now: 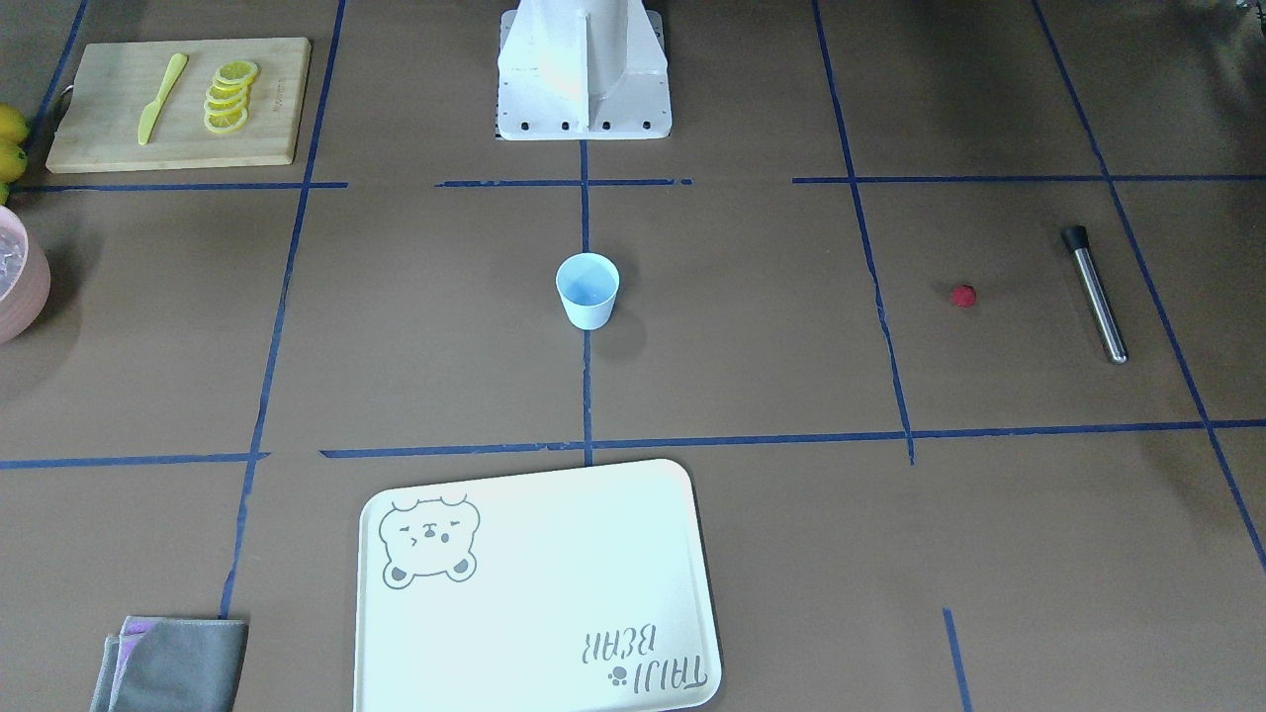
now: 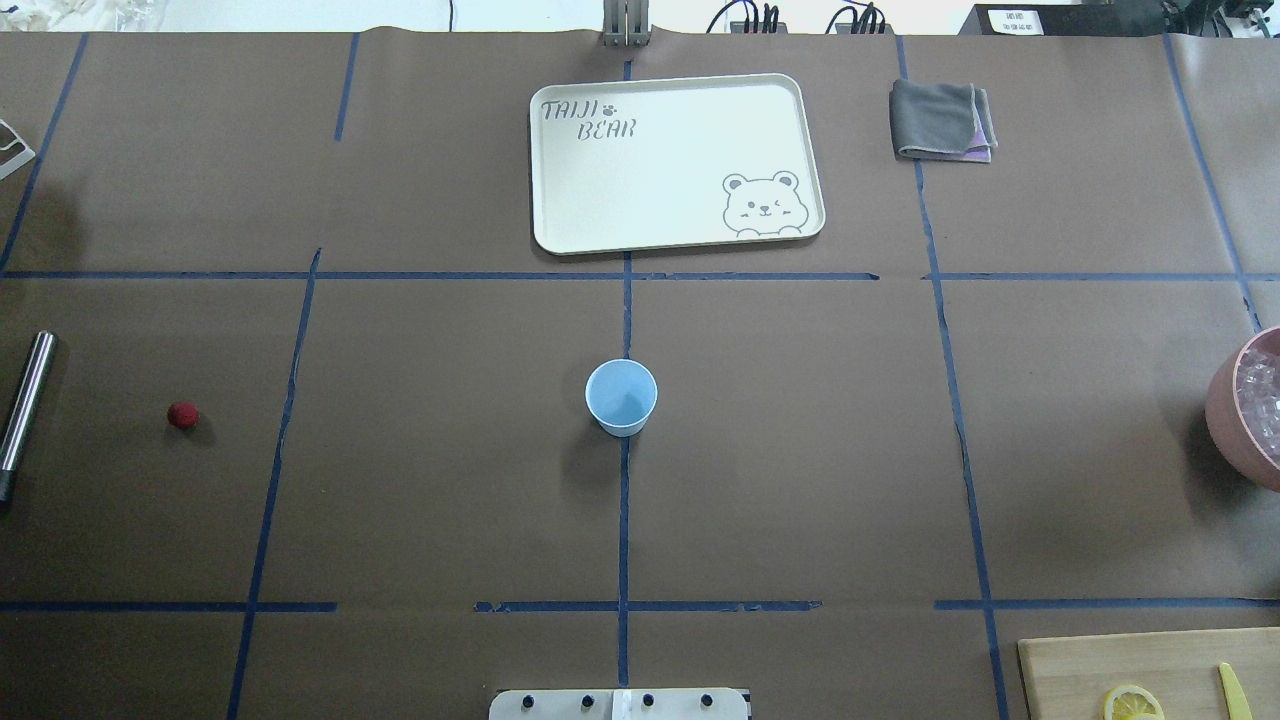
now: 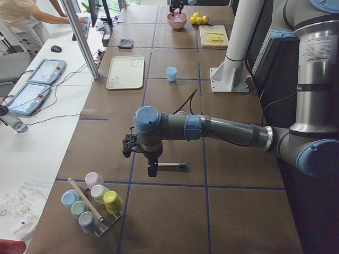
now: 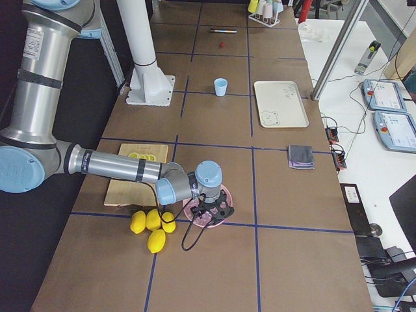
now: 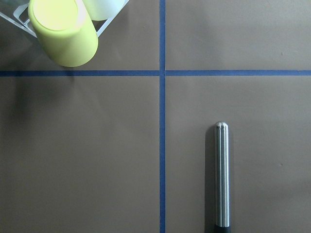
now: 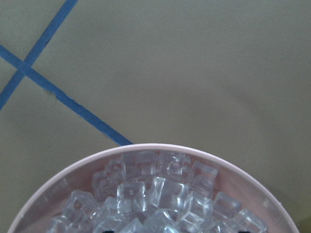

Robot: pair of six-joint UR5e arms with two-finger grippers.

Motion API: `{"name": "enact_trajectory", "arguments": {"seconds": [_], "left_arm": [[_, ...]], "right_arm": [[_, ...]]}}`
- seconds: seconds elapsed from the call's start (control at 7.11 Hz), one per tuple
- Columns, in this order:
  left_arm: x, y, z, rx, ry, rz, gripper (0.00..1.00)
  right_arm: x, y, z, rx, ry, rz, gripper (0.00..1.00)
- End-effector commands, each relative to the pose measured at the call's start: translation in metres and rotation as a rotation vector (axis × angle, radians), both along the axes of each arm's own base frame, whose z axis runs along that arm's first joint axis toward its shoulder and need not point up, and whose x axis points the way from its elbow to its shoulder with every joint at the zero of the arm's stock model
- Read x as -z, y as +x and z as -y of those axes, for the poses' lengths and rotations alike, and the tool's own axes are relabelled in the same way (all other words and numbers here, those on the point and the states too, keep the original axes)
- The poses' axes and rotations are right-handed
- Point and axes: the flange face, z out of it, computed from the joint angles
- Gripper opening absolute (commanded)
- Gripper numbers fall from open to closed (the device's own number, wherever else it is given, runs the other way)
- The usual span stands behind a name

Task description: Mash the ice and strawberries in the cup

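Note:
The pale blue cup (image 2: 621,396) stands upright at the table's middle, and looks empty in the front view (image 1: 587,289). The red strawberry (image 2: 182,415) lies alone on the left part of the table. Beside it is a steel muddler (image 2: 25,400) with a black end. Ice cubes (image 6: 160,199) fill the pink bowl (image 2: 1225,420) at the right edge. My left gripper (image 3: 152,170) hangs over the muddler (image 5: 222,174). My right gripper (image 4: 211,211) hangs over the pink bowl. Both are open.
A white bear tray (image 2: 675,160) and a folded grey cloth (image 2: 940,120) lie on the far side. A wooden board (image 1: 178,104) holds lemon slices and a yellow knife, with whole lemons (image 4: 151,227) beside it. A rack of coloured cups (image 3: 92,203) stands past the muddler.

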Motion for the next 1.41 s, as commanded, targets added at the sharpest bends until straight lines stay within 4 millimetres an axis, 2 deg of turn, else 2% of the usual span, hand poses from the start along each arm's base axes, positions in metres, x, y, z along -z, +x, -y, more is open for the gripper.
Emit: {"name": "enact_trajectory", "arguments": {"seconds": [0.0, 0.14, 0.56, 0.84, 1.13, 1.27], "left_arm": [[0.0023, -0.0002, -0.0005, 0.001, 0.004, 0.000, 1.00], [0.0030, -0.0002, -0.0005, 0.001, 0.006, 0.000, 1.00], [0.0044, -0.0009, -0.0014, 0.001, 0.009, 0.000, 1.00], [0.0042, -0.0002, -0.0084, -0.001, 0.007, 0.000, 1.00], [0.0043, -0.0002, -0.0091, -0.001, 0.007, 0.000, 1.00], [0.0071, -0.0008, -0.0093, 0.001, 0.012, 0.000, 1.00]], "right_arm": [[0.0003, -0.0093, -0.0009, 0.020, -0.002, 0.002, 0.89], [-0.0004, -0.0105, -0.0013, 0.024, -0.003, 0.001, 0.88], [0.0004, -0.0112, -0.0012, 0.025, -0.003, 0.003, 0.72], [-0.0003, -0.0112, -0.0014, 0.023, -0.006, 0.003, 0.25], [0.0021, -0.0114, -0.0009, 0.022, -0.003, 0.005, 0.02], [0.0036, -0.0115, -0.0005, 0.022, 0.000, 0.006, 0.00]]}}
